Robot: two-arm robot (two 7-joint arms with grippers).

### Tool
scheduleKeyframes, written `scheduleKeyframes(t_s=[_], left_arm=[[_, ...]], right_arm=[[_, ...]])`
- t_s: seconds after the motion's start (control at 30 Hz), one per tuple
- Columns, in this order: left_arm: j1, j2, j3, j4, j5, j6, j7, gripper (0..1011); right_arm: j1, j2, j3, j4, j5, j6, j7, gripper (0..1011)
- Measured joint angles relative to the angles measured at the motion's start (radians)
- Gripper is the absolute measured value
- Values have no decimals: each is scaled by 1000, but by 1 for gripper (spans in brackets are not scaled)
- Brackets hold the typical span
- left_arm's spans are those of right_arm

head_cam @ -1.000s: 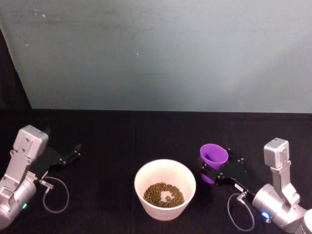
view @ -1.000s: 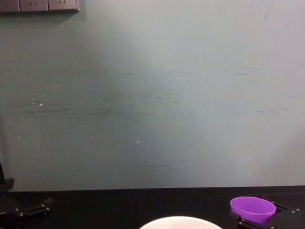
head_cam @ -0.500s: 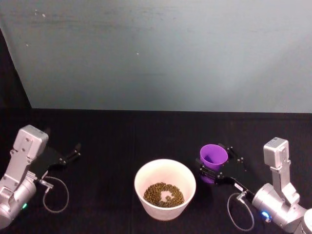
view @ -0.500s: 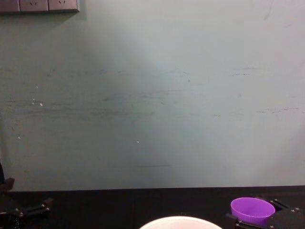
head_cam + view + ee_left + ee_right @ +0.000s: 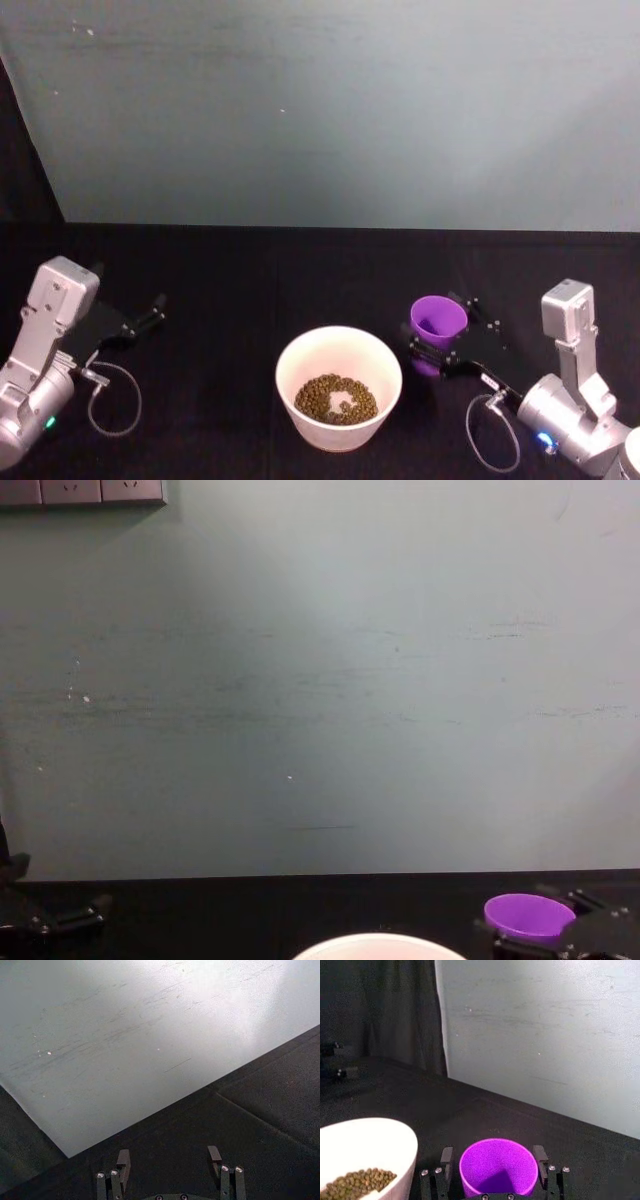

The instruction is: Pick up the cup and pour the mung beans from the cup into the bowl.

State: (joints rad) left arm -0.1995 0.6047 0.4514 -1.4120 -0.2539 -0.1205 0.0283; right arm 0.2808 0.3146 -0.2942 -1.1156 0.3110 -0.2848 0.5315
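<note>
**Q:** Where is the cup, and how do you stand to it?

**A:** The purple cup [image 5: 438, 322] stands upright on the black table [image 5: 240, 290], just right of the white bowl [image 5: 339, 386]. My right gripper [image 5: 437, 345] sits at it with one finger on each side. In the right wrist view the cup [image 5: 498, 1166] lies between my fingers [image 5: 446, 1159], with narrow gaps showing at its rim; whether the pads press lower down I cannot tell. Its inside shows bare purple.

**Q:** And the bowl?

**A:** It sits at the table's near middle, its rim close beside the cup. Mung beans [image 5: 336, 398] lie heaped in its bottom. In the chest view its rim [image 5: 378, 943] shows at the lower edge, with the cup [image 5: 528, 917] to the right.

**Q:** Your other hand?

**A:** My left gripper [image 5: 152, 312] rests at the table's left side, well apart from the bowl. Its fingers [image 5: 123, 1160] are spread wide, holding nothing.
</note>
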Motion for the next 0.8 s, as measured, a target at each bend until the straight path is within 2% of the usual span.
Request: scheduleKeyframes(t_s=[0.23, 0.63, 0.8], left_arm=[[0, 0, 0, 0, 0, 0, 0, 1004], [0, 0, 0, 0, 0, 0, 0, 1003], [0, 0, 0, 0, 0, 0, 0, 1003]], right_arm=[[-34, 17, 11, -95, 12, 49, -29, 1000], [-95, 45, 35, -249, 10, 95, -93, 1000], [-137, 52, 58, -340, -11, 161, -165, 1002]])
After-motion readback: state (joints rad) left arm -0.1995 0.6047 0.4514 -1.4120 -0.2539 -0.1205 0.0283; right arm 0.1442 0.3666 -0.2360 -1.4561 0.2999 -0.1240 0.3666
